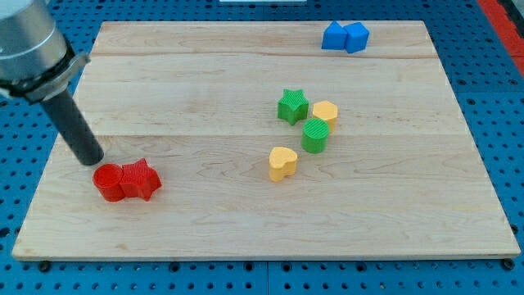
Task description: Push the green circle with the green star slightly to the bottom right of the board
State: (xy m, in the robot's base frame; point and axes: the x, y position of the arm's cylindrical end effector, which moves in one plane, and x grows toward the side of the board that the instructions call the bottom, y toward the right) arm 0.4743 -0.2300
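We have no claw to open or close, only our rod, and my tip [92,158] rests just above the red circle [106,182] and red star [140,179] at the view's left, well apart from the work. The green star [292,106] and green circle [315,135] sit near the board's middle, a yellow block [326,112] set against them at their upper right. Both look light, rigid and ready to slide — we judge a push should meet the star's upper-left face, though the round circle may roll off sideways

A grey cylindrical arm housing narrows through a thin metal flange into a straight matte-black rod, my tip [92,161].
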